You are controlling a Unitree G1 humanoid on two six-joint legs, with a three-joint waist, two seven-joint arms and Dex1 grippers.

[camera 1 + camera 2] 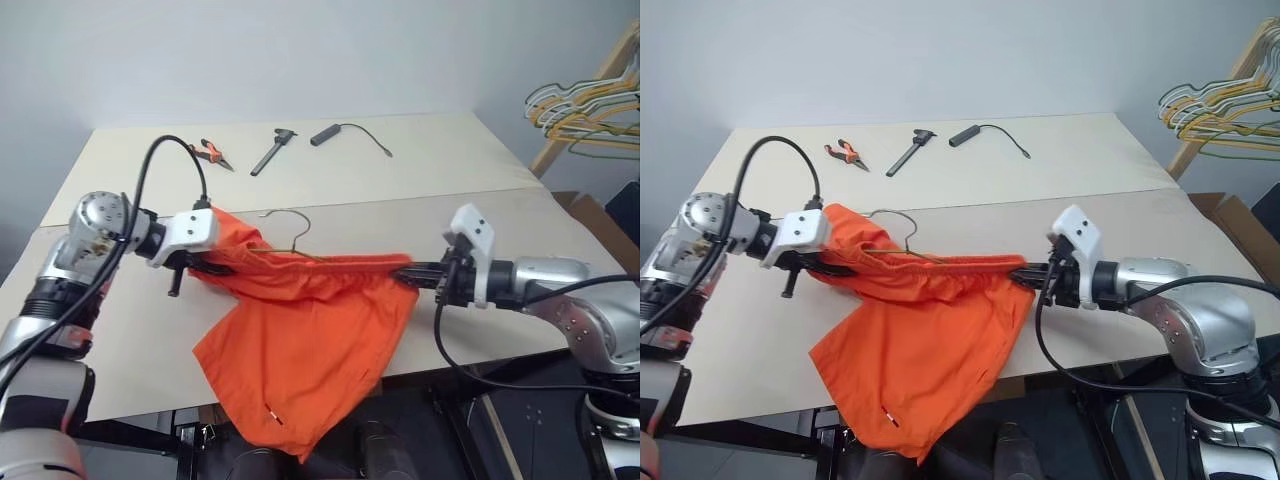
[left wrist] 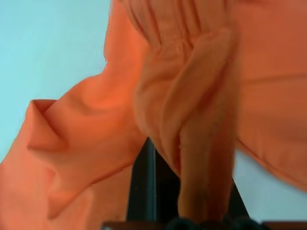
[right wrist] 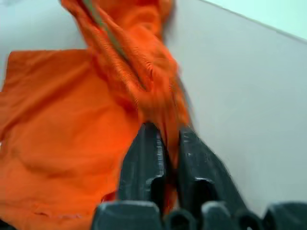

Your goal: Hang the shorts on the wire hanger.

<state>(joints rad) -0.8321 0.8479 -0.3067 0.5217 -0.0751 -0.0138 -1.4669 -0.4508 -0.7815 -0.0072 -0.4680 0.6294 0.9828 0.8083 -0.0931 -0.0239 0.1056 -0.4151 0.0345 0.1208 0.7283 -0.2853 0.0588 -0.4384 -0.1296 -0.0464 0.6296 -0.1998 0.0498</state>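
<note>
You are looking at a pale table [image 1: 430, 170] against a blank grey wall, with a wooden rack of coloured hangers [image 1: 585, 105] at the right edge, cut off by the frame. Beyond both grippers lie pliers [image 1: 212, 153], a dark tool [image 1: 272, 151] and a cabled probe [image 1: 345, 133]. The shorts [image 1: 300, 330] stretch between the two grippers and sag over the near table edge. The left gripper [image 1: 205, 268] is clamped on the waistband; your left wrist view shows fabric bunched between its fingers. The right gripper [image 3: 165, 143] holds a narrow gap with cloth in it; whether it grips is unclear. The wire hanger [image 1: 290, 232] shows its hook just past the waistband, the rest buried in fabric.
</note>
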